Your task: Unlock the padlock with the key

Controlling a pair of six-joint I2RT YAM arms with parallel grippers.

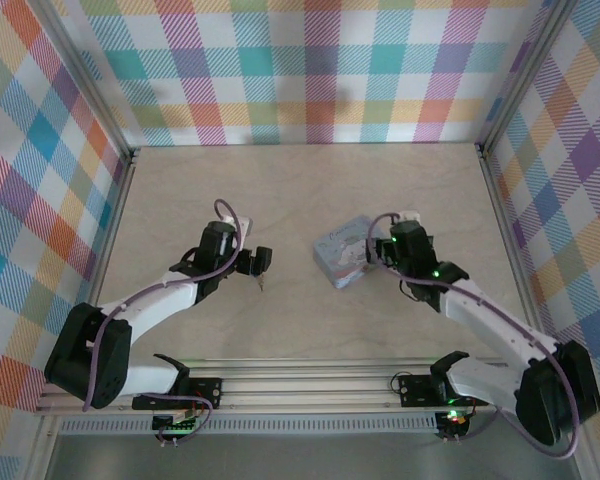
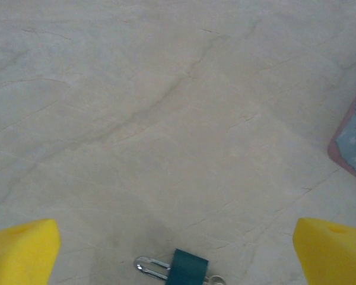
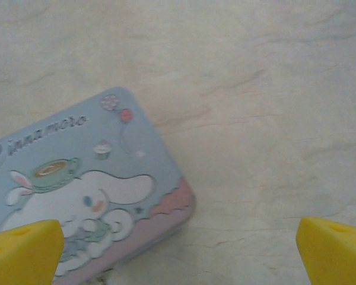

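The padlock (image 2: 188, 268), a tiny teal-blue body with a silver shackle (image 2: 151, 266) pointing left, lies flat on the table at the bottom of the left wrist view. A small metal bit (image 2: 216, 279) sticks out of its right end; I cannot tell whether it is the key. My left gripper (image 2: 178, 244) (image 1: 257, 262) hangs over the lock, open wide, its yellow fingertips (image 2: 22, 249) far apart on either side and touching nothing. My right gripper (image 3: 179, 252) (image 1: 378, 252) is open above the near corner of the tin, holding nothing.
A pale blue cartoon-printed tin (image 1: 343, 255) (image 3: 77, 184) lies on the table's middle right, under the right gripper; its corner (image 2: 353, 139) shows at the right edge of the left wrist view. Checkered walls with metal posts enclose the pale table (image 1: 300, 190).
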